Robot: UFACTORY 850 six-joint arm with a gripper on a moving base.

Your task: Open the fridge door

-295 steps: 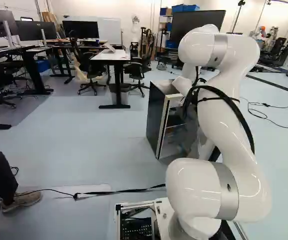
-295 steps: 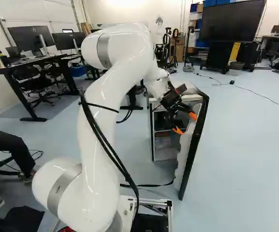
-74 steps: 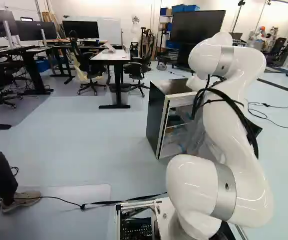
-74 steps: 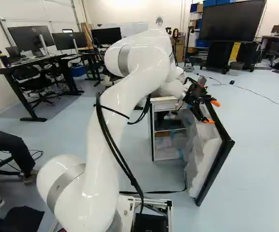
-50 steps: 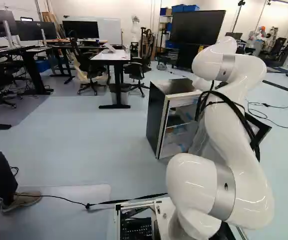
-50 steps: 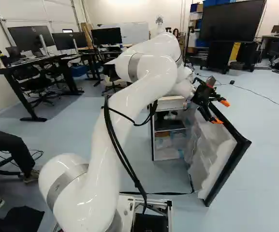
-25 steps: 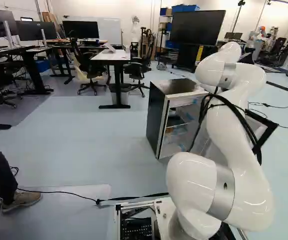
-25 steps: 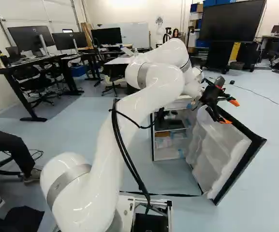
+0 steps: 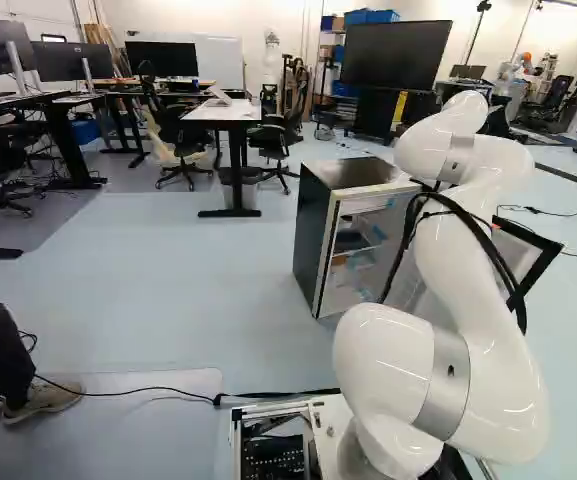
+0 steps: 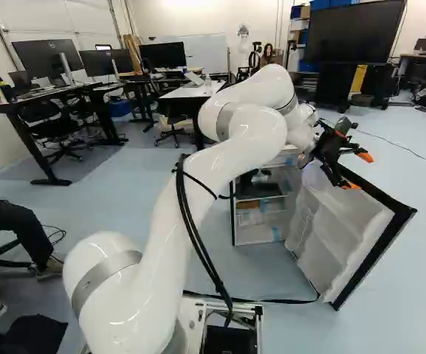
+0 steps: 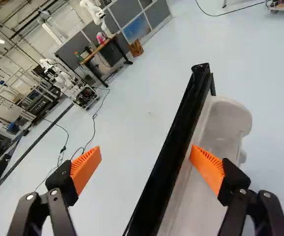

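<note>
Right base view is showing you the fridge standing ahead of your arm, a dark strap crossing the floor before it. The door is standing open; its dark rim is running between your spread fingers, one overlapping its white lining.

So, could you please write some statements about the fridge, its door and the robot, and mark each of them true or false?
1. The fridge is closed. False: its door stands open, and the inside can be seen.
2. The fingers have orange pads. True.
3. The fingers are shut on the door. False: they stand apart, with the door's black edge seen between them but not clamped.
4. In the left base view, the arm hides part of the door. True.
5. The inner side of the door is black. False: it is white.
</note>
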